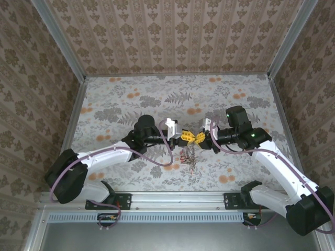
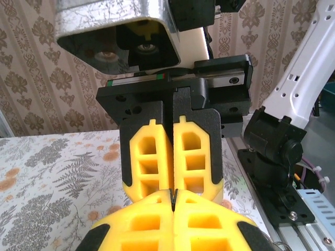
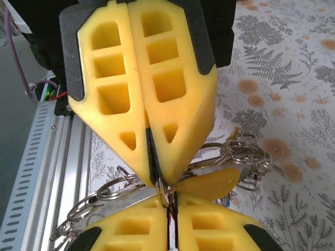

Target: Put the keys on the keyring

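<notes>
Two arms meet tip to tip over the middle of the floral worktop [image 1: 131,94], with one bunch of metalwork between them. The left fingers [image 1: 184,136] are pressed together. From the right wrist they come down as a yellow wedge [image 3: 172,157] whose tips pinch the thin silver wire of the keyring [image 3: 163,189]. The right fingers [image 1: 199,138] face them head-on, and their two pads [image 3: 157,212] are slightly apart. The same wire runs down into the narrow seam between them, so they seem to be around it but not yet closed on it, though the seam is too dark to be sure. From the left wrist, both pairs show as yellow blocks, the left fingers [image 2: 157,209] closed below and the right fingers [image 2: 166,178] slightly open just beyond, tips almost touching.

One yellow-headed key [image 3: 209,183] lies just beside the pinch point, its plastic head pointing right, and it touches the tip of the left fingers. Several silver loops [image 3: 107,189] spread out on both sides of the fingers. At least four can be counted, but they overlap too much for a firm number. From above, the rest of the keys [image 1: 189,157] hang in one cluster below the fingertips, reddish in places, over the worktop near its front edge. One slotted aluminium rail [image 3: 47,157] runs along that edge.
</notes>
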You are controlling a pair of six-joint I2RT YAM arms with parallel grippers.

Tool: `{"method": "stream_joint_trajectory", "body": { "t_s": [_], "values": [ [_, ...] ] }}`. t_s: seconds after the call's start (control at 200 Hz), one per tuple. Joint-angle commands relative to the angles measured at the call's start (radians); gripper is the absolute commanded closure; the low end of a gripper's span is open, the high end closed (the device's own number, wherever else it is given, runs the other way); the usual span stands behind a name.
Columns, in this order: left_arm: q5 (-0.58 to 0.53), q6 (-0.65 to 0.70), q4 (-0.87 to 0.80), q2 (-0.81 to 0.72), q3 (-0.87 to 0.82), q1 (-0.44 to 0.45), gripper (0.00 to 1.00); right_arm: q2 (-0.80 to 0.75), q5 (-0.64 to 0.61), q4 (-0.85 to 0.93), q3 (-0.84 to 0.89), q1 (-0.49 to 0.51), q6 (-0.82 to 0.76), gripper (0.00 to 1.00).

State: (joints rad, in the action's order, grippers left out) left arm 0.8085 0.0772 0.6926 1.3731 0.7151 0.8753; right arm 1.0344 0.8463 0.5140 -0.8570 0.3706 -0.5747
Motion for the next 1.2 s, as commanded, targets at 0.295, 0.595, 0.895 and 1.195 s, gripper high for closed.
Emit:
{"method": "stream_joint_trajectory", "body": {
  "t_s": [0.295,0.595,0.895,1.195],
  "values": [
    [0.009,-0.056,0.18,0.046,-0.031,0.01,1.0,-0.023,0.079,-0.054,-0.003,-0.005,0.003,0.9],
    [-0.043,0.005,-0.047,-0.007,-0.01,-0.021,0.82,-0.013,-0.042,0.086,-0.058,-0.007,-0.067,1.0],
    [-0.038,0.161,-0.416,-0.043,0.039,-0.022,0.78,-0.002,-0.122,0.178,-0.116,0.026,-0.124,1.0],
    [-0.026,0.152,-0.398,-0.046,0.083,-0.024,0.74,0.047,-0.255,0.239,-0.166,0.106,-0.178,1.0]
  ]
}}
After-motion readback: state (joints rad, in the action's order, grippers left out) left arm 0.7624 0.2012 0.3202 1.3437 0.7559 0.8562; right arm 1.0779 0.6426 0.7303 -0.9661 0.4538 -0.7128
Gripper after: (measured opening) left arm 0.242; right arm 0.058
